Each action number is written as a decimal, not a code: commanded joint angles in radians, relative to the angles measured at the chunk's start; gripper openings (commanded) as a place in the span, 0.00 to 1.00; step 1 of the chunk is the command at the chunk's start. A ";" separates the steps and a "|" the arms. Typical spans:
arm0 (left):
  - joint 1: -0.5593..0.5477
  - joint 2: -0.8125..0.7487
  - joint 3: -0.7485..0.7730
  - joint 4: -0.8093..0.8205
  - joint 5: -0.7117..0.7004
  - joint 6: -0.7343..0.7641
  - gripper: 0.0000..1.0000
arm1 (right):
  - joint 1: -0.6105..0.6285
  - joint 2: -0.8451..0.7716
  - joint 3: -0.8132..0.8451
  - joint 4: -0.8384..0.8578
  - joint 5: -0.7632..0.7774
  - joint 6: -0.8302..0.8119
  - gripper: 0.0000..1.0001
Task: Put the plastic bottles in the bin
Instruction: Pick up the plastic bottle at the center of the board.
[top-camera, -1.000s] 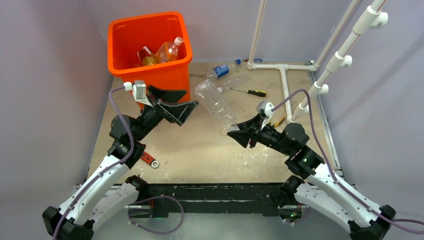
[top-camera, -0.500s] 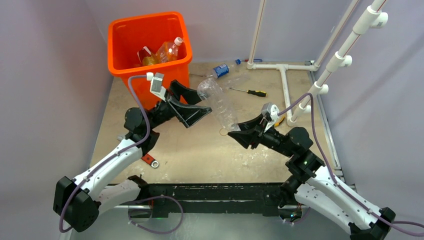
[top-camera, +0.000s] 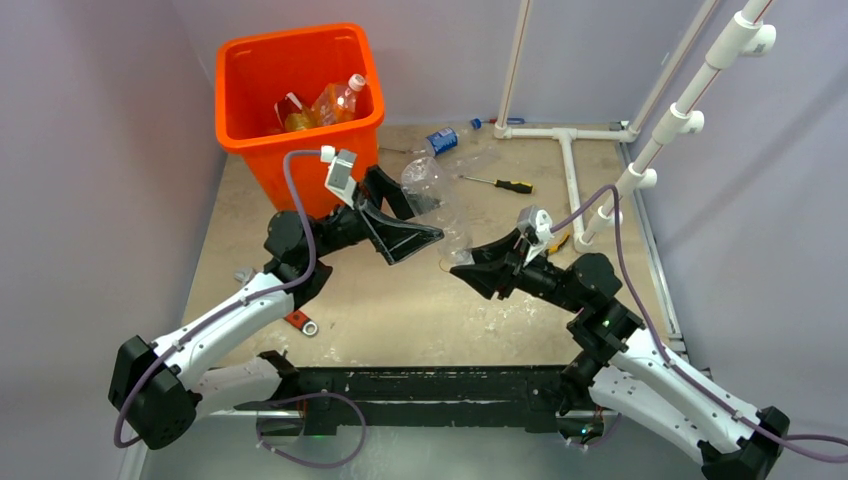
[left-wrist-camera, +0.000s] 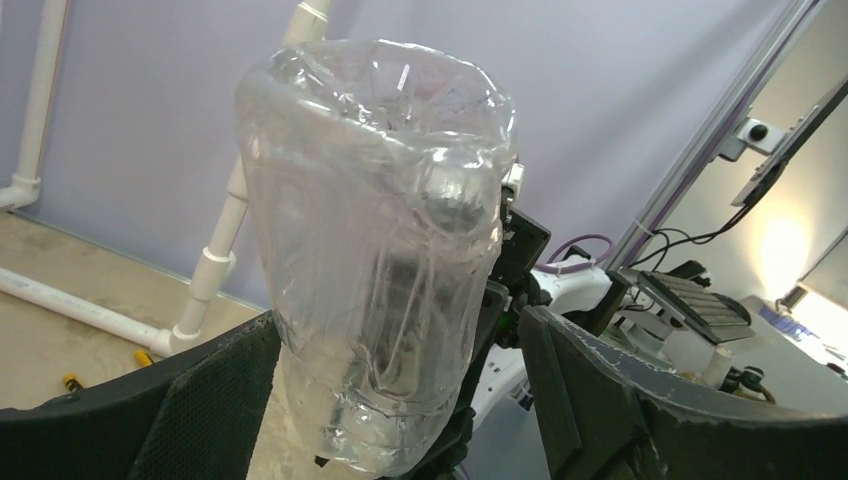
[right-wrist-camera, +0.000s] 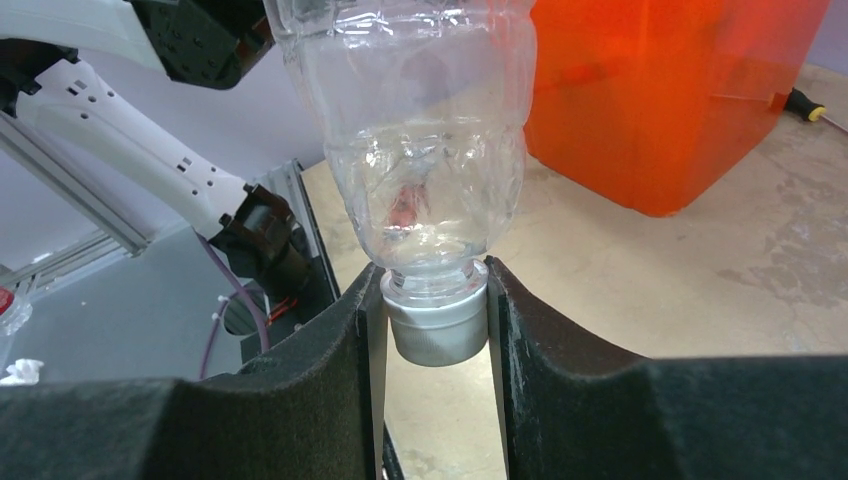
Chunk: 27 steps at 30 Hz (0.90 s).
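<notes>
Change since a second ago lies mostly with the left gripper (top-camera: 424, 220). It was then just in front of the bin (top-camera: 300, 150). It has swung away from the bin's front wall, out past the front right corner, to the large clear bottle (top-camera: 425, 178) and now straddles its body. Its jaws stand spread, and one finger (left-wrist-camera: 590, 400) is clearly apart from the plastic, so nothing is clamped there.

The right gripper (right-wrist-camera: 435, 325) stays pinched on the bottle's white cap (right-wrist-camera: 435, 338). It holds the bottle in the air off the bin's front right corner, base tilted up toward the bin, about where it was.

Inside the bin several bottles (top-camera: 335, 102) lie unmoved. A blue-labelled bottle (top-camera: 441, 140) rests on the table to the right of the bin, with a screwdriver (top-camera: 500, 184) farther right.
</notes>
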<state>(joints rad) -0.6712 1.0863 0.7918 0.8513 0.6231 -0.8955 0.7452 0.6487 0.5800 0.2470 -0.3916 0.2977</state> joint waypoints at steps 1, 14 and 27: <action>-0.016 -0.011 0.076 -0.102 -0.038 0.087 0.90 | 0.013 -0.005 0.016 0.011 -0.005 -0.003 0.00; -0.024 -0.008 0.103 -0.147 -0.086 0.145 0.55 | 0.034 0.012 0.024 -0.001 -0.022 -0.012 0.00; -0.026 -0.063 0.137 -0.169 -0.085 0.183 0.03 | 0.038 -0.055 0.097 -0.088 -0.017 0.012 0.98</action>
<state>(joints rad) -0.6964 1.0763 0.8497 0.6689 0.5556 -0.7650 0.7753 0.6426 0.5926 0.1951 -0.3965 0.3023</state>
